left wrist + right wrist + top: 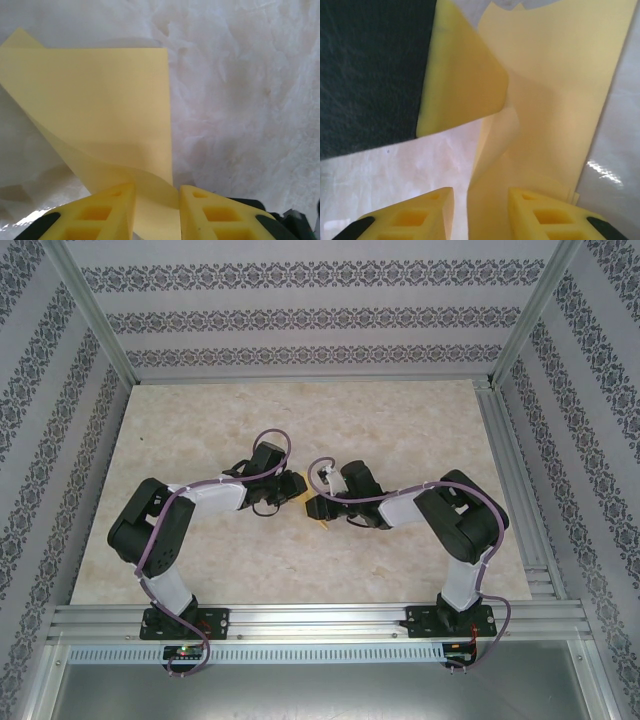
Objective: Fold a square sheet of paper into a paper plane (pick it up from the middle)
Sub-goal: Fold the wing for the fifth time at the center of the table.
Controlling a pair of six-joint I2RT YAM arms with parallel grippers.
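The square sheet of paper [100,100] sits mid-table [300,420], loosely folded over, one flap curling, no dart yet by my eye; left gripper [155,192] and right gripper [480,196] straddle it, jaws apart.

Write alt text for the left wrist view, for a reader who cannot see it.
A partly folded sheet of yellow paper curls over a pale marbled table and passes between the two yellow fingertips of the left gripper at the bottom edge. The fingertips stand apart, the paper filling the gap.
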